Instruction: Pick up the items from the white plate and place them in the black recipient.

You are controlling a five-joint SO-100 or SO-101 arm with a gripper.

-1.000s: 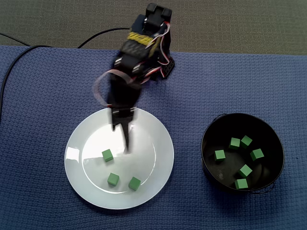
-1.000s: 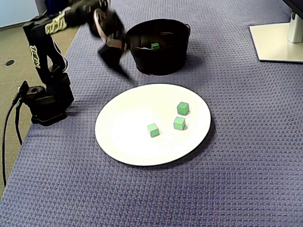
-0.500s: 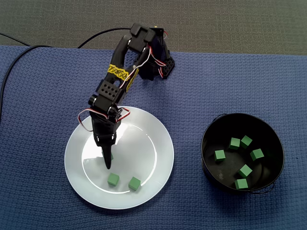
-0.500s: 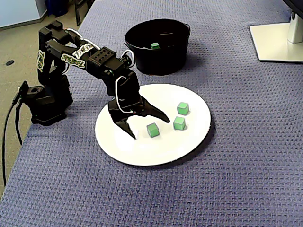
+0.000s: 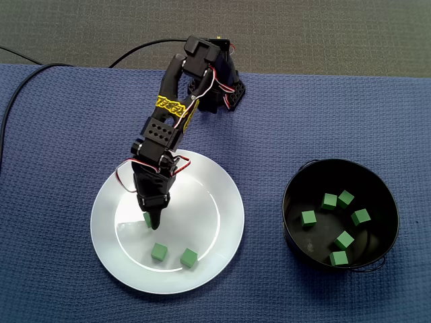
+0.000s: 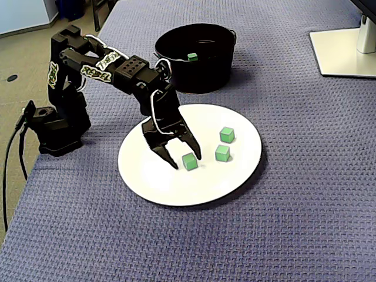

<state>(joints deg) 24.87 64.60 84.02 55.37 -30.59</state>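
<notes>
- Blue waffle-weave fabric cover (image 5: 323, 121), spread flat over the worktop and filling most of both fixed views (image 6: 282, 229).
- Grey-olive short-pile carpet floor (image 5: 337, 30), a band beyond the cover's far edge; also seen at the upper left in a fixed view (image 6: 17, 56).
- Thin black cables: one (image 5: 138, 49) crosses floor and cover; another (image 6: 4, 188) hangs off the cover's left edge.
- White flat square base plate (image 6: 343, 53) with upright post, on the cover at the upper right, partly cropped.
</notes>
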